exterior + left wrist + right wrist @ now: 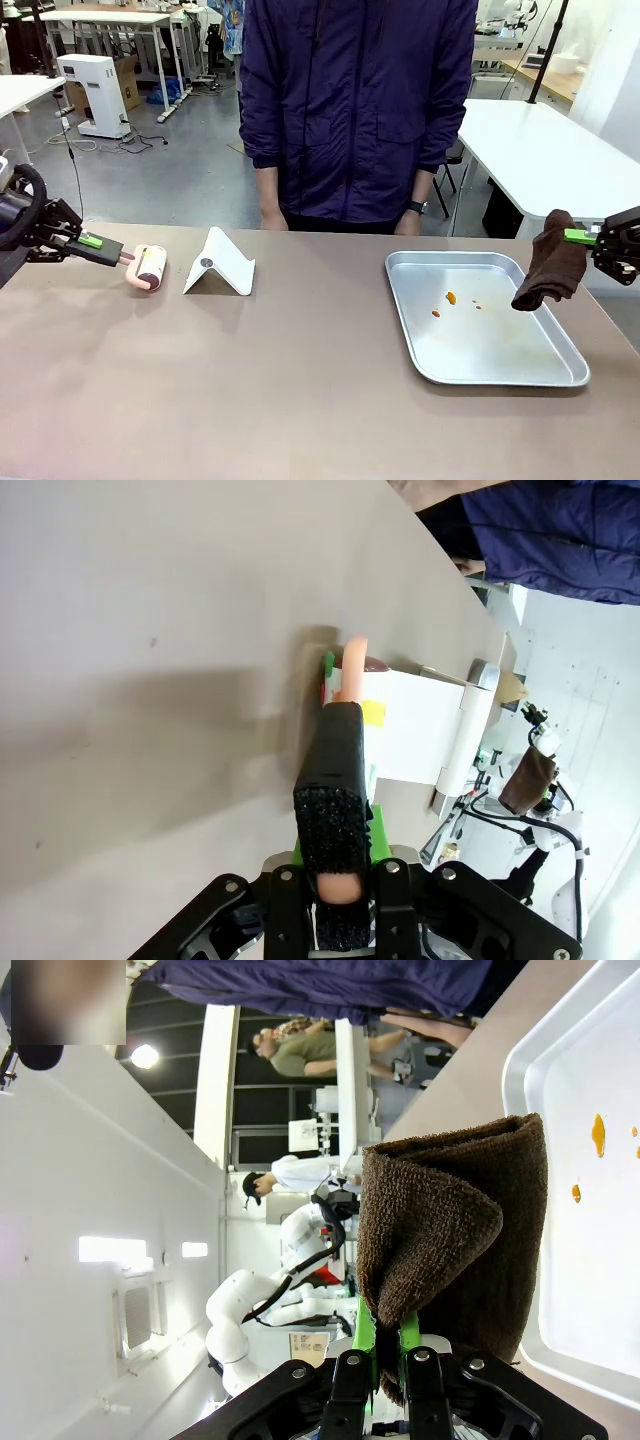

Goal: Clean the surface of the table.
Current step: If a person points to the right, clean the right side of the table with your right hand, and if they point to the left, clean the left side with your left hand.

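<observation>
Mostly bare table [250, 400], tray [500, 345] near right edge, roller [150, 267] far left

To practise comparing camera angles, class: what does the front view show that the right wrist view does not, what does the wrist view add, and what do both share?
The front view gives the left claw shut on a lint roller, a white folded stand beside it, and the table across its width. The right wrist view gives the cloth close up, its terry loops and fold. Both share the right claw pinching that brown cloth by the silver tray, and the orange spots in the tray.
</observation>
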